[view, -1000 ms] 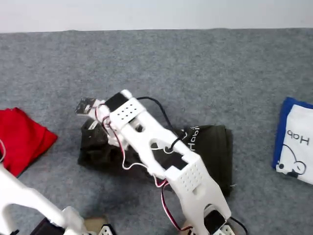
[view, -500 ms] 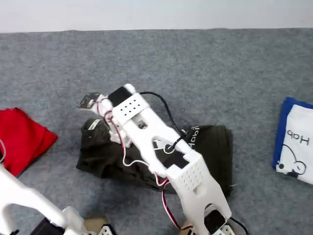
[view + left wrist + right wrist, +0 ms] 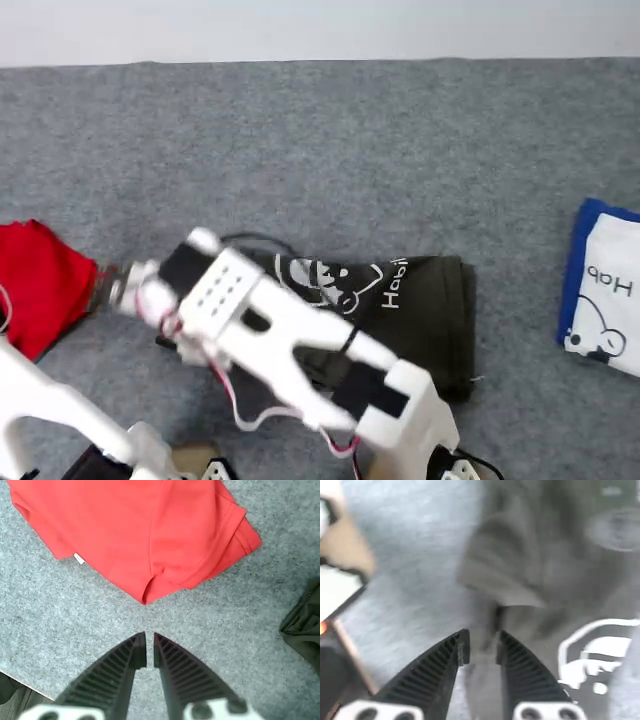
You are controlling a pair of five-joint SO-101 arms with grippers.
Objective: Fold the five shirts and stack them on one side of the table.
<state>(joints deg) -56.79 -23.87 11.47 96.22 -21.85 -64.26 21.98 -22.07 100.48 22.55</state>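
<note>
Your right gripper (image 3: 480, 647) hangs low over the left part of the dark shirt (image 3: 420, 310). Its fingers stand a narrow gap apart. As far as the blur allows, they seem to hold none of that cloth.

The dark shirt lies near the middle of the near edge of the grey surface (image 3: 350, 140), white print facing up. It is partly under your right arm.

Your left gripper (image 3: 149, 651) hovers above bare surface with its fingers drawn together to a hairline.

The red shirt (image 3: 40, 275) lies just ahead of the left gripper, at the left edge of the surface and apart from the dark shirt. The right gripper's tip sits well away from the red shirt's edge.

The blue-and-white shirt (image 3: 605, 295) lies at the right edge, well apart from both others.
</note>
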